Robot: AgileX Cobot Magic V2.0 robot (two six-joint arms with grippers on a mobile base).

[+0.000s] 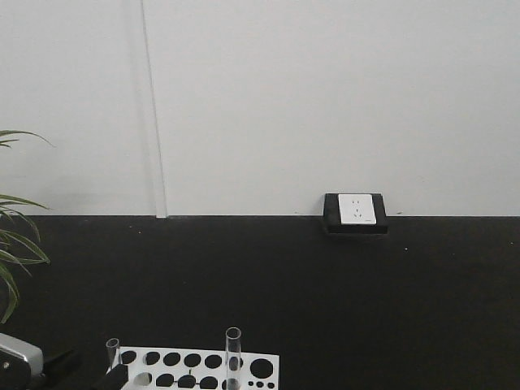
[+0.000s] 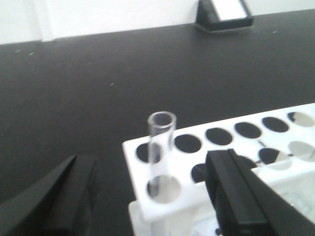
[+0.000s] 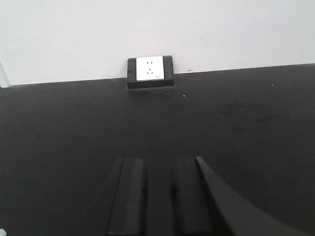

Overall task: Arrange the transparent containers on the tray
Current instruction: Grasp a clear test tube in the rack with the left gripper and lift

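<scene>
White wall (image 1: 325, 97) stands behind a black table (image 1: 325, 292). A white plug socket (image 1: 357, 210) in a black box sits where they meet, far ahead of both arms. Green leaves (image 1: 12, 244) poke in past the left arm's outer side.

A white rack (image 2: 138, 172) full of round holes sits on the table right under the left pincer (image 2: 150, 162). That pincer is spread wide. A thin glass tube (image 2: 161, 142) stands up straight in a corner hole, in the gap between the two black fingers (image 2: 241, 196). Neither finger touches it. A wider tube (image 1: 233, 349) stands in the same rack, off to the right of this pincer.

The right pincer (image 3: 157, 196) hangs over bare black table. Its fingers are pulled close together with only a thin gap, and it grips nothing.
</scene>
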